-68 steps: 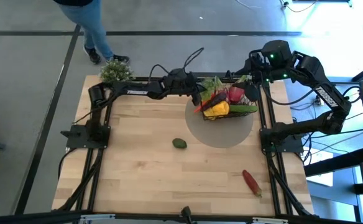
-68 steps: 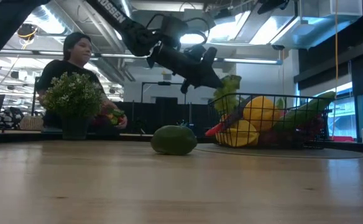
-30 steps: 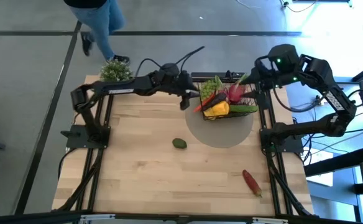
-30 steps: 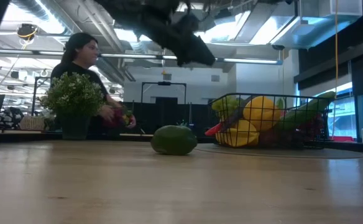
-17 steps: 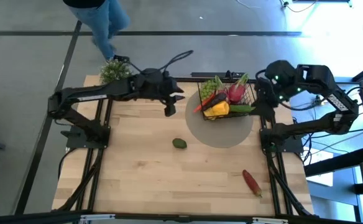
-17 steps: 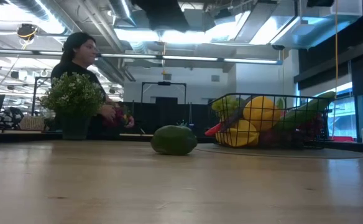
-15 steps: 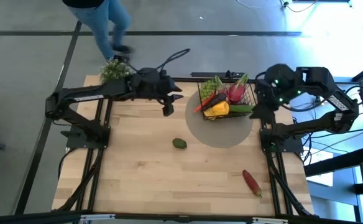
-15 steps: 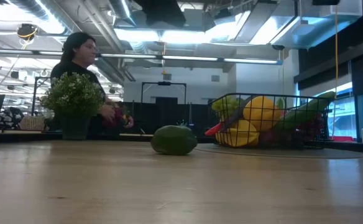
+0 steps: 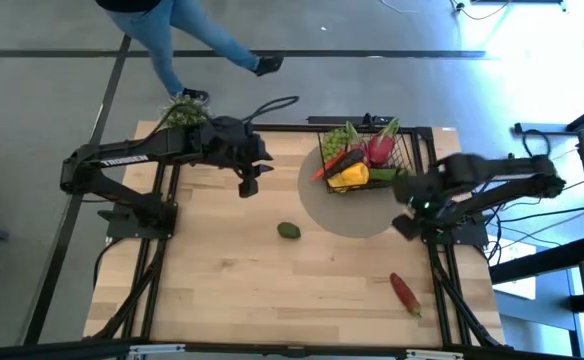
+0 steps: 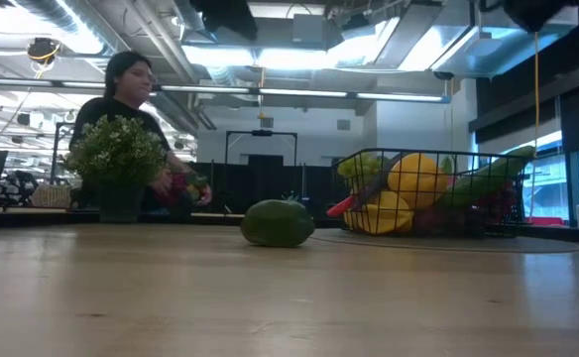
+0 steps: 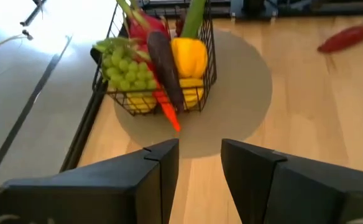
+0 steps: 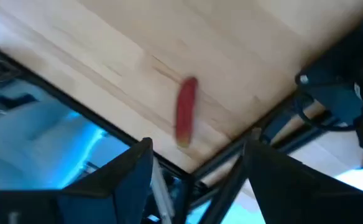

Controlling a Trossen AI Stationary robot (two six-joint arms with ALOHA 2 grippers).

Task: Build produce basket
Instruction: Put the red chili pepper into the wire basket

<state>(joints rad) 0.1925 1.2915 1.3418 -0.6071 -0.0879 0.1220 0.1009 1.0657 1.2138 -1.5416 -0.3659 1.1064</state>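
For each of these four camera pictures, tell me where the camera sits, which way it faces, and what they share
High view: overhead, straight down; both arms, basket, avocado, chili.
Low view: table height, level across; avocado, basket, a person behind; left hand at the top edge.
Left wrist: past the open left hand at the basket.
Right wrist: past the open right hand at the chili.
Shared: basket in three; chili in three.

– What do you have on the surface (image 9: 222, 290)?

– Your basket (image 9: 366, 160) sits at the far side on a grey mat (image 9: 352, 215), full of produce (image 9: 356, 158). An avocado (image 9: 289, 231) lies near the middle, a chili (image 9: 405, 293) well apart by the near right corner.

– And the arms?

– Your left gripper (image 9: 247, 184) hovers left of the basket; your right gripper (image 9: 406, 224) hangs at the mat's right edge.
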